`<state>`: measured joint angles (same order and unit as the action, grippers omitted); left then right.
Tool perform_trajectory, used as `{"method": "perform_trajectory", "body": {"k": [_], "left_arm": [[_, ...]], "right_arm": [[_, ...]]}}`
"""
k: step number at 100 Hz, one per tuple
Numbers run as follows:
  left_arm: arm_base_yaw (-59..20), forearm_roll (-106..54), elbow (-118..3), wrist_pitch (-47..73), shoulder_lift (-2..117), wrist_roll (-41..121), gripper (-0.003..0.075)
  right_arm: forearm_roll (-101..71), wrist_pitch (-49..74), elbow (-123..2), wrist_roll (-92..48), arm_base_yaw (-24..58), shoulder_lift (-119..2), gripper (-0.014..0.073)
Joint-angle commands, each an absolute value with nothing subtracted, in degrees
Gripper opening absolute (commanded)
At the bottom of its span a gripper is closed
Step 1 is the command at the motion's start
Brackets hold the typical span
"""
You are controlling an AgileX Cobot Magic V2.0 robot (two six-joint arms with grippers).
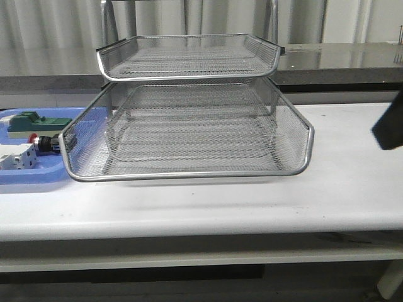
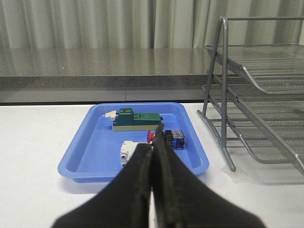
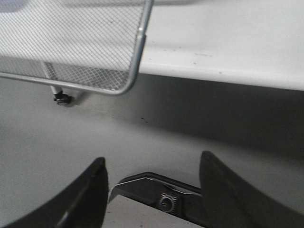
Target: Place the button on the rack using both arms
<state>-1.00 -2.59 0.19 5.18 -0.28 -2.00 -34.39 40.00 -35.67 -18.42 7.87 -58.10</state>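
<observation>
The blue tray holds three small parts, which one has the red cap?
The button, lying on its side between the green block and the white breaker block; only it has a red mushroom cap and a bluish rear block.

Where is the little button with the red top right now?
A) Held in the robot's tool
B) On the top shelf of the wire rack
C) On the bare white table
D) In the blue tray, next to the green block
D: the button lies inside the blue tray, just in front of the green block; the rack shelves hold nothing and the left tool is shut on nothing.
</observation>
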Motion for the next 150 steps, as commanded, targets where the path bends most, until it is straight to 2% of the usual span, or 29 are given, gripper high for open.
{"method": "perform_trajectory", "body": {"k": [1,16,51,88,95,114,122,150], "left_arm": [[-0.9,-3.0,2.1,0.3,-2.0,-1.9,-0.0020],[-0.9,-3.0,2.1,0.3,-2.0,-1.9,-0.0020],[-0.9,-3.0,2.1,0.3,-2.0,-1.9,-0.0020],[-0.9,-3.0,2.1,0.3,-2.0,-1.9,-0.0020],[-0.9,-3.0,2.1,0.3,-2.0,-1.9,-0.0020],[-0.9,-3.0,2.1,0.3,-2.0,-1.9,-0.0020],[-0.9,-3.0,2.1,0.3,-2.0,-1.9,-0.0020],[-0.9,-3.0,2.1,0.3,-2.0,-1.9,-0.0020]], "right_arm": [[-25.0,42.1,-39.5,-10.4,7.7,-53.2,0.0438],[-12.0,48.2,-44.7,-1.6,7.7,-47.1,0.0438],[2.5,60.2,-49.7,7.5,7.7,-37.2,0.0438],[5.7,64.8,-49.7,10.1,7.7,-30.8,0.0426],[5.5,64.8,-49.8,10.1,7.7,-30.7,0.0362],[4.8,64.7,-49.8,10.1,7.7,-30.7,0.0036],[4.8,64.6,-49.8,10.1,7.7,-30.7,-0.0066],[4.8,64.5,-49.8,10.1,7.7,-30.7,-0.0066]]}}
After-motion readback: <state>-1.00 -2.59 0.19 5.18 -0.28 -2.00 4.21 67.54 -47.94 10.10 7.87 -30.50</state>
